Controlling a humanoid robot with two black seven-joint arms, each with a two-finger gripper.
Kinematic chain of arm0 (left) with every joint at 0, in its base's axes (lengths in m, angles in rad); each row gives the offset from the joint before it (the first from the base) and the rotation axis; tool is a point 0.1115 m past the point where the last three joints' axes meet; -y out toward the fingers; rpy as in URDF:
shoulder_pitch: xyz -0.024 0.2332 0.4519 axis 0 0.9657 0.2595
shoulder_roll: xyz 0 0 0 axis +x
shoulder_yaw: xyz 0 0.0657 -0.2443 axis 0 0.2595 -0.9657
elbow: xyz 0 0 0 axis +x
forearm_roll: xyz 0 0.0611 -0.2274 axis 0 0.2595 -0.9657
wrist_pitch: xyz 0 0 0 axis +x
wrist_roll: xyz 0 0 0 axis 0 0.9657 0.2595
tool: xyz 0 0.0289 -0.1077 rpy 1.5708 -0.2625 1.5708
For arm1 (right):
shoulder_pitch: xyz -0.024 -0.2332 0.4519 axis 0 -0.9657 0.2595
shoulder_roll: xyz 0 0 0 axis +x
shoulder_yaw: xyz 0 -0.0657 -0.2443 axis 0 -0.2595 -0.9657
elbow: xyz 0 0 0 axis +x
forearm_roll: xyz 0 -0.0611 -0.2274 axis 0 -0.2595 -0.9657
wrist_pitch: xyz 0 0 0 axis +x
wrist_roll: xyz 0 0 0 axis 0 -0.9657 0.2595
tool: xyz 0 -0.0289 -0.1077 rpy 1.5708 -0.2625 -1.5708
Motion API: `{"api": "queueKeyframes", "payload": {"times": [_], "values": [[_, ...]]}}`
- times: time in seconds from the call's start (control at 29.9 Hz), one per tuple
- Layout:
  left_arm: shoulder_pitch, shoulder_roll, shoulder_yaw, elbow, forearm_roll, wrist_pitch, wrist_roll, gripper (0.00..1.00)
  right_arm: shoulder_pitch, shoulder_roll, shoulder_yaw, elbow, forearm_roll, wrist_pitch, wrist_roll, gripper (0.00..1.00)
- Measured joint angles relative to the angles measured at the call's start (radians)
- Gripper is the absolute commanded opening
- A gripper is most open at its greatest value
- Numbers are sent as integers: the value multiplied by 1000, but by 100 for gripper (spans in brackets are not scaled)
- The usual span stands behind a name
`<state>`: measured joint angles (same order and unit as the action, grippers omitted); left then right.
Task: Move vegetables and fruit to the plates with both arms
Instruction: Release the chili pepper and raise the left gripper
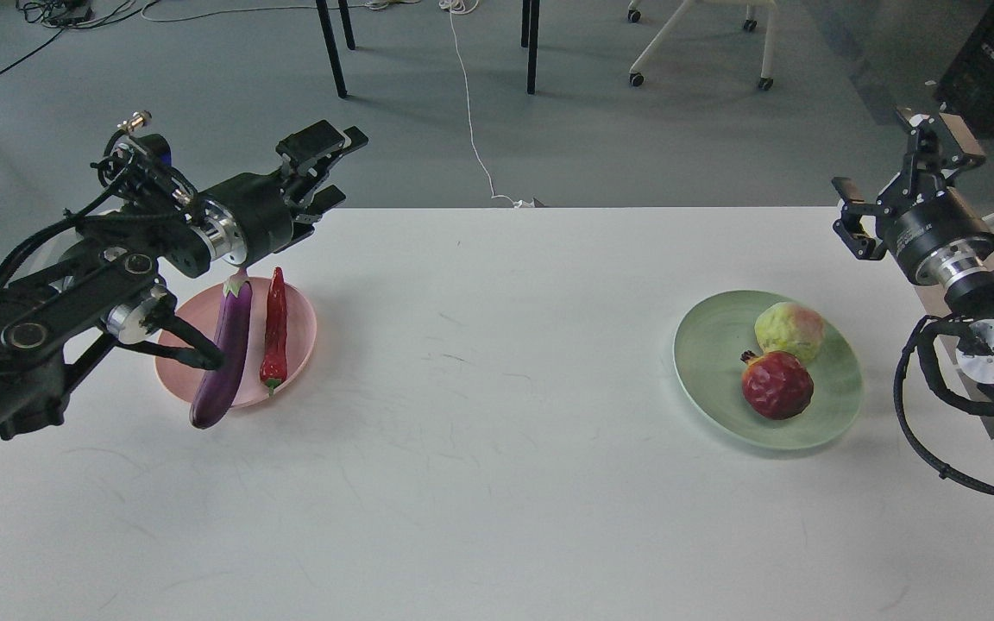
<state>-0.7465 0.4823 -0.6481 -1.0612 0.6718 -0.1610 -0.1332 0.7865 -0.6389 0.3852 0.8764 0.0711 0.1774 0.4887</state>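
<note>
On the white surface (pixel 497 431), at about nine o'clock, sits the pink plate (pixel 298 323) with the purple eggplant (pixel 225 358) and the red chili pepper (pixel 273 332) lying side by side on it; the lower end of the eggplant goes over the plate's rim toward six o'clock. Above it, near ten o'clock, the left gripper (pixel 329 159) is raised in the air with its two fingers apart. It holds nothing and touches nothing. At about three o'clock the green plate (pixel 704 362) carries the yellow-green fruit (pixel 789 330) and, just beside it toward six o'clock, the dark red pomegranate (pixel 776 385); the two seem to touch. The right gripper (pixel 898 177) is lifted near two o'clock, well apart from this plate. Its fingers are spread and it is empty.
</note>
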Motion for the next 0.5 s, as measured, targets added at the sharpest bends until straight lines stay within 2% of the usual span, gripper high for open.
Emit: {"api": "queueKeyframes", "payload": {"times": [0.13,0.23,0.37,0.5], "values": [[137,-121,-240,-1,-15,-10,-35,98,7,17,4,63,1,5,0,99],[241,-172,-365,5,-3,-68,-54,98,-12,16,5,99,2,22,0,99],[343,-202,-442,6,1,-146,-56,98,-56,11,5,103,2,96,0,99],[362,-208,-457,7,-1,-157,-51,98,-78,3,6,106,1,127,0,99]]}}
